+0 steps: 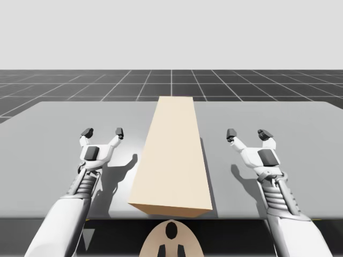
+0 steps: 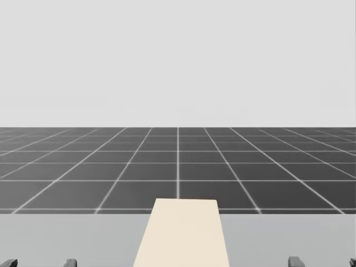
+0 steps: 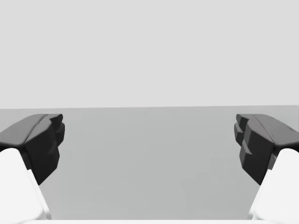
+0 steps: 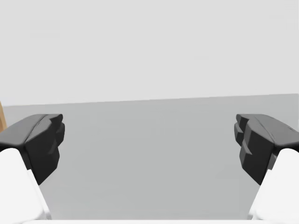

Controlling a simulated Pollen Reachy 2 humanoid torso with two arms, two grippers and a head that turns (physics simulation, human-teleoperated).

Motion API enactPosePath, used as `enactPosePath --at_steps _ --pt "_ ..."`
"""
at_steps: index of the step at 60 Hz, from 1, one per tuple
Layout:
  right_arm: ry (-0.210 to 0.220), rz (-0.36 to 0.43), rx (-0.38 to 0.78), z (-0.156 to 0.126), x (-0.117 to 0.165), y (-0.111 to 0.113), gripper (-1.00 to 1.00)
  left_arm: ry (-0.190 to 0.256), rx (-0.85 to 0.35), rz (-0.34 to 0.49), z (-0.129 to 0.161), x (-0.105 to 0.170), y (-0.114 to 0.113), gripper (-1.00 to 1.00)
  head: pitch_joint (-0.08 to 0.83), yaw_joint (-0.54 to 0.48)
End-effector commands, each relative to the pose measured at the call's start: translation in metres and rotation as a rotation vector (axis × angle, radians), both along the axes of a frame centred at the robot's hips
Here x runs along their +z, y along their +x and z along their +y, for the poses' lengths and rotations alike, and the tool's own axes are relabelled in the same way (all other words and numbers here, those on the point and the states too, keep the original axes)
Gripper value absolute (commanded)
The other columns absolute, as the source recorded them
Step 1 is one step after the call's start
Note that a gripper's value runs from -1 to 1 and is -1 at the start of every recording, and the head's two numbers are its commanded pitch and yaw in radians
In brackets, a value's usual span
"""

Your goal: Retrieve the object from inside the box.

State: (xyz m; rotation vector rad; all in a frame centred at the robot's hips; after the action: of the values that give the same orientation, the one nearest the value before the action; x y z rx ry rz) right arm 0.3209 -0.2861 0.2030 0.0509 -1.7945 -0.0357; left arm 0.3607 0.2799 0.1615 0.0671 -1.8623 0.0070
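Both grippers are waiting with fingers released, one on either side of the closed beige box.

The box is sitting at the middle of the grey bench, its near end close to the bench's near edge, and its plain walls are hiding whatever is inside. My left gripper is hanging just beside the box's left face, its dark fingers spread wide over bare bench and grasping nothing. My right gripper is staying a little further off on the other side, likewise spread and touching nothing.
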Motion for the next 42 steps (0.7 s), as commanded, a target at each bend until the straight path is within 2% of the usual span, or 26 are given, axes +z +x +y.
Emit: enactPosePath --at_steps 1,8,9,11,13,15,16,24,29,33,36,42 --pt "-0.012 0.033 -0.005 0.0 -0.001 -0.004 -1.0 0.003 -0.002 0.011 0.0 -0.001 0.001 -1.0 -0.001 0.0" --pt "-0.035 0.052 0.026 -0.004 -0.005 0.001 -1.0 -0.003 -0.003 0.052 0.001 -0.003 0.003 -1.0 0.0 0.0" --pt "-0.05 0.092 0.028 -0.008 -0.009 0.004 -1.0 -0.006 -0.008 0.09 0.001 -0.005 0.004 -1.0 0.0 0.0" --pt "-0.048 0.119 0.055 -0.009 -0.011 0.005 -1.0 0.0 -0.015 0.116 0.001 -0.007 0.005 -1.0 0.0 0.0" --pt "-0.071 0.159 0.08 -0.009 -0.015 0.005 -1.0 0.019 -0.048 0.15 -0.001 -0.01 0.004 -1.0 0.001 0.0" --pt "-0.072 0.167 0.084 -0.009 -0.017 0.006 -1.0 0.029 -0.063 0.166 -0.002 -0.011 0.004 -1.0 0.002 0.0" --pt "-0.102 0.183 0.112 -0.005 -0.02 0.006 -1.0 0.056 -0.094 0.188 -0.006 -0.014 0.003 -1.0 0.002 0.0" --pt "-0.19 0.175 0.244 0.014 -0.029 0.002 -1.0 0.146 -0.235 0.232 -0.021 -0.022 -0.004 -1.0 0.002 0.0" --pt "-0.23 0.171 0.346 0.027 -0.035 -0.003 -1.0 0.193 -0.328 0.236 -0.03 -0.025 -0.011 -1.0 0.003 0.0" --pt "-0.217 0.178 0.427 0.034 -0.038 -0.008 -1.0 0.219 -0.38 0.227 -0.035 -0.026 -0.015 -1.0 0.004 0.0" --pt "-0.228 0.168 0.507 0.041 -0.039 -0.013 -1.0 0.243 -0.446 0.207 -0.041 -0.026 -0.021 -1.0 0.006 0.0" --pt "-0.21 0.123 0.626 0.049 -0.037 -0.021 -1.0 0.253 -0.563 0.176 -0.048 -0.025 -0.032 -1.0 0.007 0.0"
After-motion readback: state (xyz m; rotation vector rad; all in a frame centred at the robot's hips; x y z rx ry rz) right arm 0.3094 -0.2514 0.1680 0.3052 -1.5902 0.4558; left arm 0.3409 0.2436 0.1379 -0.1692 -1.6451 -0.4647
